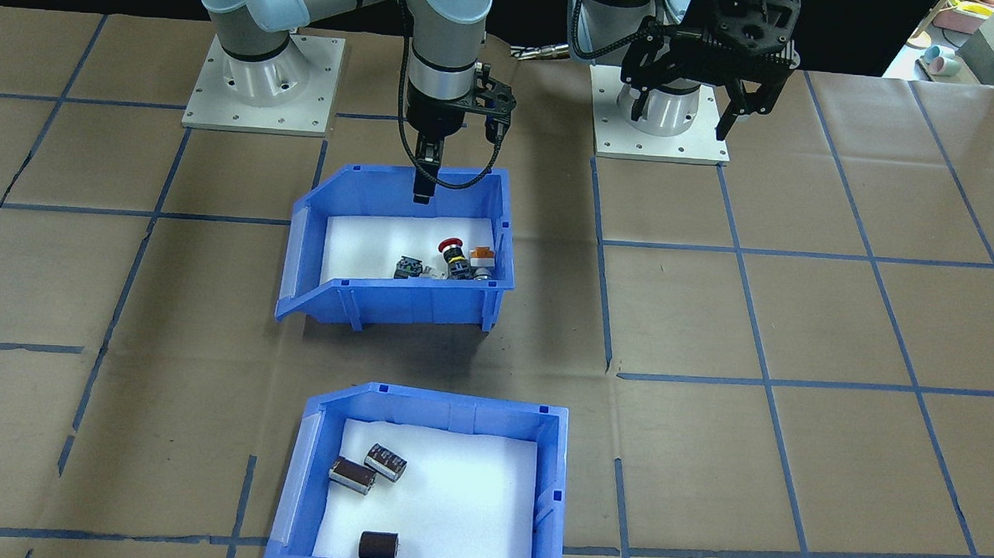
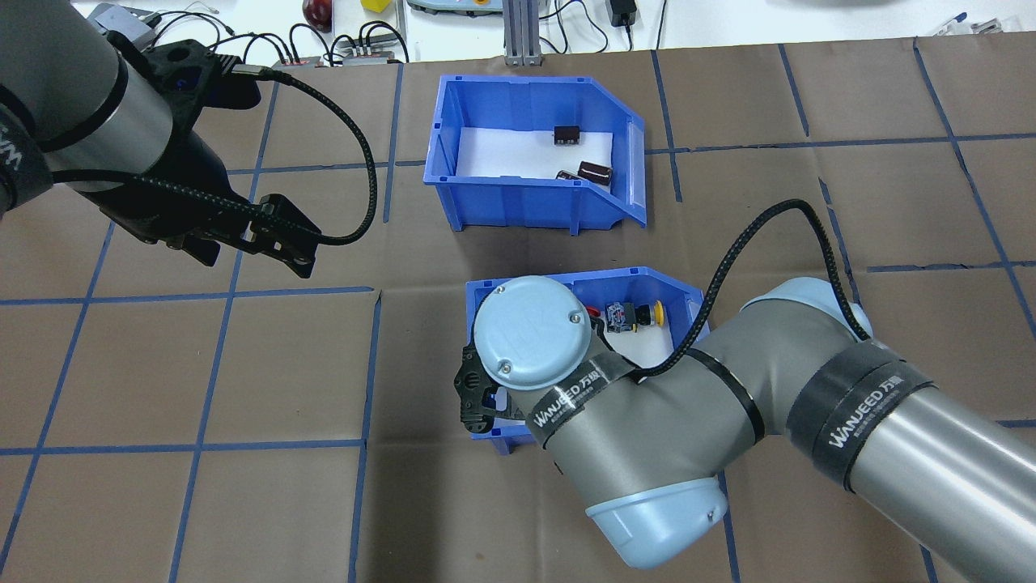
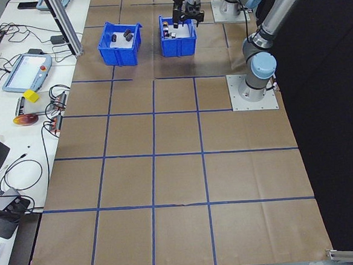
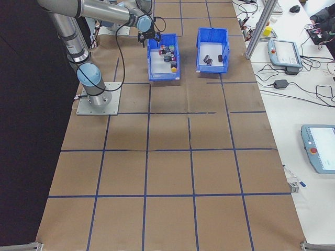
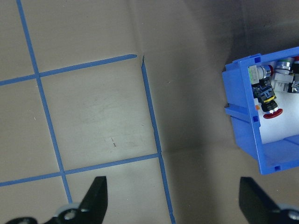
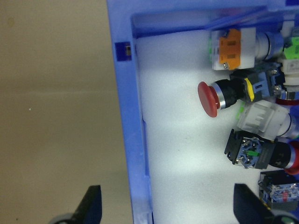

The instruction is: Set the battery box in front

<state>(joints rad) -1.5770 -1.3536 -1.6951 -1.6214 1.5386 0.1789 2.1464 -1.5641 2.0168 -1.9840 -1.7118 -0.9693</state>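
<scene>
Battery box (image 1: 429,486), stiff light plastic at the front view's bottom centre, invites a rim grip; right claw (image 1: 423,194) straddles the button bin's (image 1: 398,249) wall, left claw (image 1: 695,111) spread, idle.

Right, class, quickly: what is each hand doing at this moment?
Left hand: open, holding nothing, up above the table.
Right hand: open, astride the rear wall of the switch bin, not yet gripping.

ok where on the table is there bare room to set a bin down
Bare paper spans the table on the left gripper side; the strip between the battery box and the push-button bin is too narrow. The right gripper crowds that bin's wall.
</scene>
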